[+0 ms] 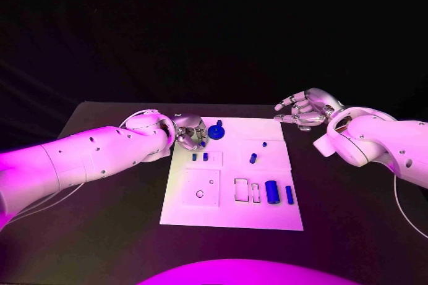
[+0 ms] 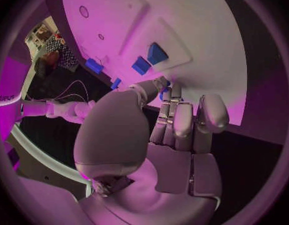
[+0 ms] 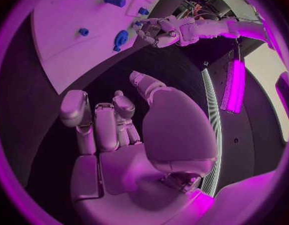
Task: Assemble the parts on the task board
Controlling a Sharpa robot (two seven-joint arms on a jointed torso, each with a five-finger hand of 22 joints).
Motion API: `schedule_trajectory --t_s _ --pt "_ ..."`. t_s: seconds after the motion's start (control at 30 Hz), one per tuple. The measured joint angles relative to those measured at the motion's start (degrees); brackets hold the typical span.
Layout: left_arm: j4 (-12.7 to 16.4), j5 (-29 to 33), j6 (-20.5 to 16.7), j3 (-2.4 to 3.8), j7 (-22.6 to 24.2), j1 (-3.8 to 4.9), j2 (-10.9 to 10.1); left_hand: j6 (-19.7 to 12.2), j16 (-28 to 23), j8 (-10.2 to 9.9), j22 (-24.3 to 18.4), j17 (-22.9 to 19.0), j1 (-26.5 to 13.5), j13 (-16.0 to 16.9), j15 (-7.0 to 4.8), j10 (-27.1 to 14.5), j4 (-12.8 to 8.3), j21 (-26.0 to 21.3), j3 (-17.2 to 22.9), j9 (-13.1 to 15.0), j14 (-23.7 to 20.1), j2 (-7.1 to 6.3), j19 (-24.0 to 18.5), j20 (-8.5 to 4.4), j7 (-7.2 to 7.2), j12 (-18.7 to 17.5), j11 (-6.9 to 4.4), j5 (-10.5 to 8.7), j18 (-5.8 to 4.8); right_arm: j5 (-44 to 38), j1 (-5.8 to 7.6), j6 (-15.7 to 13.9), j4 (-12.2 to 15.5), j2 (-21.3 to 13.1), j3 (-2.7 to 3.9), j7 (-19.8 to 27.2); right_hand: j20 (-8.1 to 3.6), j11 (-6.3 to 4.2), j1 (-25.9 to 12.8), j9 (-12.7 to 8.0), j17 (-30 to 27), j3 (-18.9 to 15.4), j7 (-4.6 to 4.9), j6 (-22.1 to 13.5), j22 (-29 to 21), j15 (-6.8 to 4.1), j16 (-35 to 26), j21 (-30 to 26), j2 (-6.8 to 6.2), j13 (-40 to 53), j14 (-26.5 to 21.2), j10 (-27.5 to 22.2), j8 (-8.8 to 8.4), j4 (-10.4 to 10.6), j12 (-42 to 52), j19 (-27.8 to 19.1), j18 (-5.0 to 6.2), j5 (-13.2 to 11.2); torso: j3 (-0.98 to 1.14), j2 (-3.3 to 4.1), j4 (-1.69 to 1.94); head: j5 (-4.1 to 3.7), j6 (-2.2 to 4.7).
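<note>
The white task board [image 1: 232, 204] lies mid-table. On it are a blue round part [image 1: 216, 132] at the far edge, two small blue pieces [image 1: 200, 156], one more small piece [image 1: 253, 158] and two blue cylinders [image 1: 272, 192] near the right side. My left hand [image 1: 189, 134] hovers at the board's far left corner with its fingers curled. In the left wrist view its thumb and fingertips are apart above the board [image 2: 201, 25], holding nothing. My right hand [image 1: 306, 110] hangs beyond the board's far right corner, fingers apart and holding nothing.
The board has several shallow recesses, including a square one [image 1: 201, 187] and narrow slots [image 1: 242, 190]. Black table [image 1: 98, 235] surrounds the board on every side. In the right wrist view the left hand [image 3: 158, 30] shows next to the round part [image 3: 121, 37].
</note>
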Motion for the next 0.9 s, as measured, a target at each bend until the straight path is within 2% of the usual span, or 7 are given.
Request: schedule_trajectory --t_s 0.23,0.47,0.83,0.9 --pt "-0.02 0.19 -0.06 0.0 0.09 -0.06 0.0 -0.8 0.0 -1.03 -0.3 -0.15 -0.55 0.0 0.0 0.0 0.19 -0.22 -0.16 -0.12 0.0 -0.55 -0.21 0.21 -0.07 -0.81 0.0 0.0 0.0 0.0 0.0 0.0 -0.03 0.02 0.0 0.0 0.0 0.0 0.0 0.0 0.0 0.0 0.0 0.0 -0.1 0.0 -0.22 -0.23 0.0 -0.13 0.0 0.0 0.0 0.0 -0.21 0.0 0.0 0.0 0.01 -0.02 0.02 0.01 0.13" --pt "-0.11 0.33 -0.06 0.0 0.09 -0.09 -0.07 -5.27 0.0 -4.34 -0.65 -0.41 -1.21 0.02 0.0 0.0 0.49 -0.71 -0.15 -0.91 -0.42 -1.22 -0.21 0.21 0.07 -2.28 0.0 0.0 0.0 -0.01 0.0 0.0 -0.05 0.02 -0.02 0.0 0.0 0.0 0.0 0.0 -0.01 0.0 0.0 0.0 -0.14 0.0 -0.22 -0.23 0.0 -0.2 0.0 0.0 0.0 0.0 -0.21 0.0 0.0 0.0 0.01 0.03 -0.01 0.03 0.18" --pt "-0.39 0.46 0.0 0.02 -0.07 -0.11 -0.24 -6.65 0.0 -5.22 -0.89 -0.59 -1.21 0.17 0.0 0.0 0.8 -0.92 -0.47 -1.18 -0.42 -1.22 -0.21 0.21 0.08 -2.57 -0.01 0.0 0.0 -0.01 -0.01 0.0 -0.1 0.0 -0.01 0.0 0.0 0.0 0.0 0.0 -0.02 0.0 0.0 0.0 -0.41 0.0 -0.45 -0.73 0.0 -0.52 0.0 0.0 0.0 0.0 -0.69 0.0 0.0 0.0 0.01 0.04 0.01 0.05 0.07" --pt "-0.49 0.48 0.0 0.05 -0.09 -0.12 -0.37 -6.65 -0.04 -5.22 -1.03 -0.68 -1.21 0.17 0.0 0.0 0.8 -0.98 -0.46 -1.18 -0.42 -1.22 -0.42 0.4 0.08 -2.77 -0.01 0.0 0.0 -0.02 -0.01 0.0 -0.13 0.0 0.0 0.0 -0.09 0.02 0.02 0.0 -0.02 0.0 -0.2 -0.2 -0.77 -0.28 -1.18 -1.29 -0.02 -1.05 -0.31 -0.12 0.0 -0.01 -1.36 -0.16 0.0 0.0 0.01 0.04 0.01 0.05 0.06"
